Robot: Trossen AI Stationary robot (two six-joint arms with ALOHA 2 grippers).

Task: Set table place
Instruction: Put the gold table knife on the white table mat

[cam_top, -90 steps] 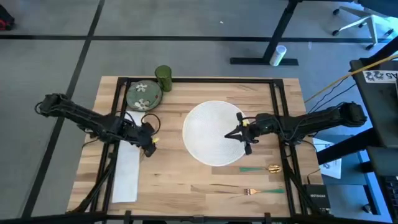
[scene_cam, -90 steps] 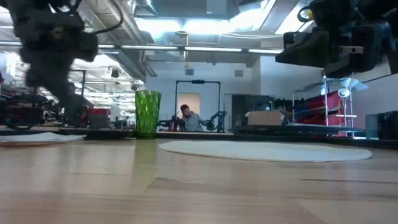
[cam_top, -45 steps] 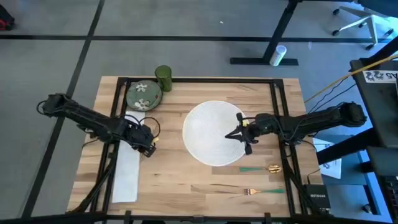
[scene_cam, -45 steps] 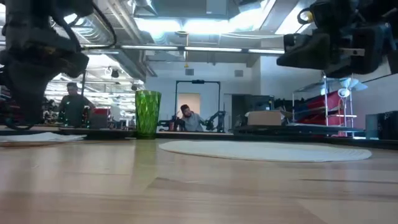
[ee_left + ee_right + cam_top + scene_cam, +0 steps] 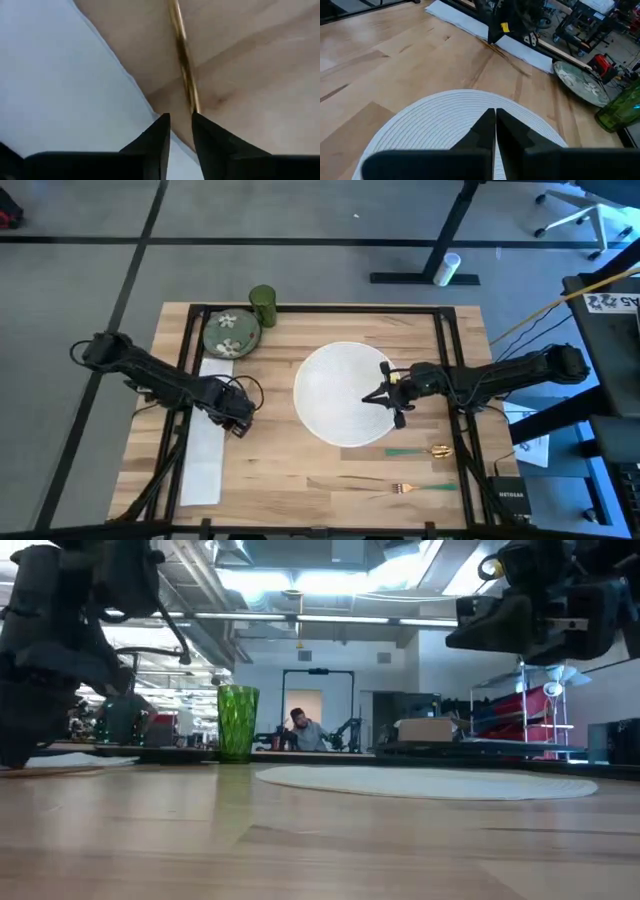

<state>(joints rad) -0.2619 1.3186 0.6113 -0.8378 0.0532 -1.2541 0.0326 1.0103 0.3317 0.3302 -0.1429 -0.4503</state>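
**Left tool down at the gold utensil by the napkin**

We judge the step to be lifting the thin gold utensil [image 5: 183,60] lying beside the white napkin [image 5: 203,458]. The left tool [image 5: 240,423] hovers low over it, fingers narrowly parted, gripping nothing (best to straddle the handle squarely and not pinch the napkin edge). Behind sit a floral plate [image 5: 231,334] and green glass [image 5: 263,304]. The round white placemat [image 5: 335,395] lies mid-table [image 5: 280,480]. The right tool [image 5: 382,395] waits closed over the placemat; spoon [image 5: 420,451] and fork [image 5: 420,488] lie near it.
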